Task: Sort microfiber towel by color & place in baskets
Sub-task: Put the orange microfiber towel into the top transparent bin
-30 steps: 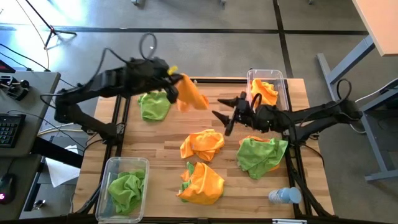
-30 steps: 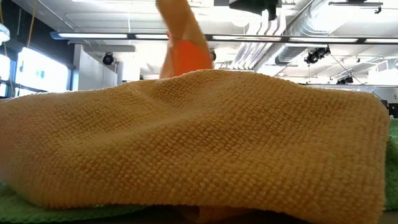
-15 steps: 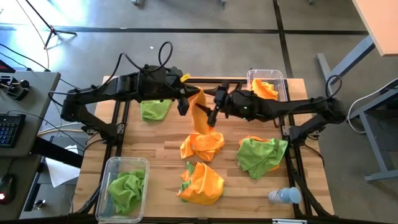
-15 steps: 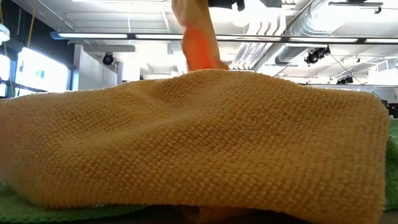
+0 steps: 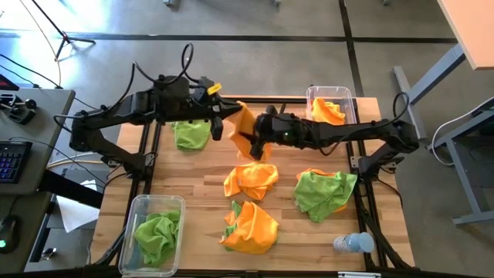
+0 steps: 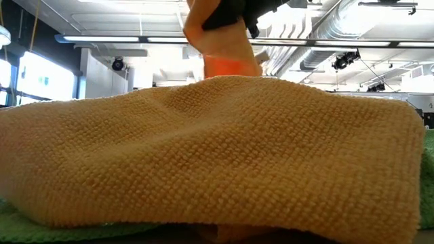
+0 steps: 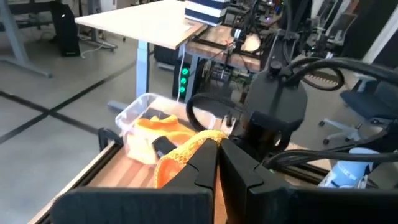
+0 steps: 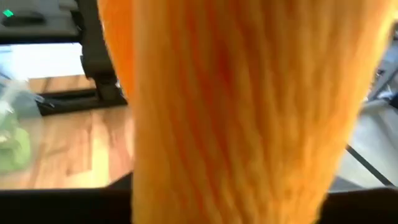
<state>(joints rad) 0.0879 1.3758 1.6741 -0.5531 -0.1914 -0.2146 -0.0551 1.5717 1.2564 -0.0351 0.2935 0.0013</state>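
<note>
My left gripper (image 5: 221, 123) is shut on an orange microfiber towel (image 5: 245, 130), held up over the table's far middle. The towel also shows in the low view (image 6: 224, 51). My right gripper (image 5: 253, 140) is against the hanging towel from the table's right side, and the towel (image 8: 236, 106) fills its wrist view. One clear basket (image 5: 345, 99) at the far right holds an orange towel. The other basket (image 5: 139, 207) at the near left holds a green towel. Loose towels lie on the table: green (image 5: 191, 133), orange (image 5: 251, 179), orange on green (image 5: 248, 228), and green (image 5: 324, 193). My left gripper pinches an upper edge of the orange towel (image 7: 186, 151) between its two shut fingers. The fingers come level from the table's left side. The towel hangs below them, slack and clear of the table.
A small clear bottle with a blue cap (image 5: 353, 243) lies at the near right corner. In the low view an orange towel (image 6: 203, 156) lying on green cloth fills the foreground. Bare wood shows between the near-left basket and the middle towels.
My left gripper has carried the orange towel toward the table's right and a little nearer, and the towel now hangs down instead of trailing sideways. My right gripper has gone toward the table's left, up to the hanging towel.
</note>
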